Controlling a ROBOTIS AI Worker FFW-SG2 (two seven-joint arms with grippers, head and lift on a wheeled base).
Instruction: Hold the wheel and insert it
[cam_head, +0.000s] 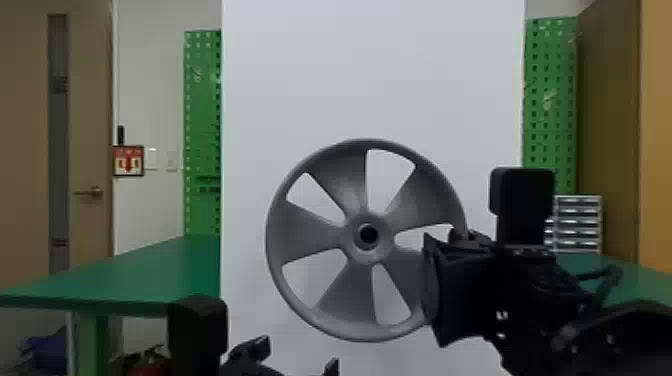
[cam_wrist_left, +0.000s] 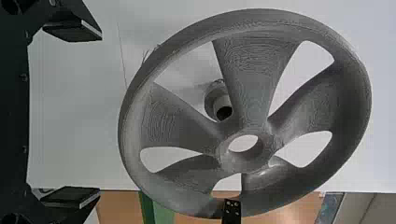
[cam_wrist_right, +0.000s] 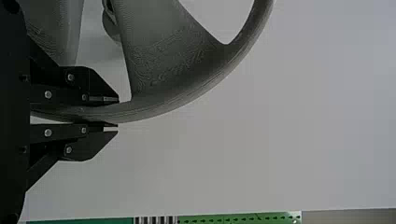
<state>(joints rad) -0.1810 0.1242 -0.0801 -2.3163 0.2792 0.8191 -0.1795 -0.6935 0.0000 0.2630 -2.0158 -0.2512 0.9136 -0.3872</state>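
Presently, item one: wheel (cam_head: 367, 202), head view's centre; my right claw (cam_wrist_right: 117, 113) is pinching its rim (cam_wrist_right: 149, 111), likely leaving the hub (cam_head: 352, 235) clear for insertion. Item two: my left claw (cam_head: 300, 353), bottom edge, is hanging spread.

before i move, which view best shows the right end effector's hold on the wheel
Right wrist view: the right end effector flanks the wheel rim from both sides. Head view shows its outside, overlapping the rim; left wrist view, apparently one fingertip.
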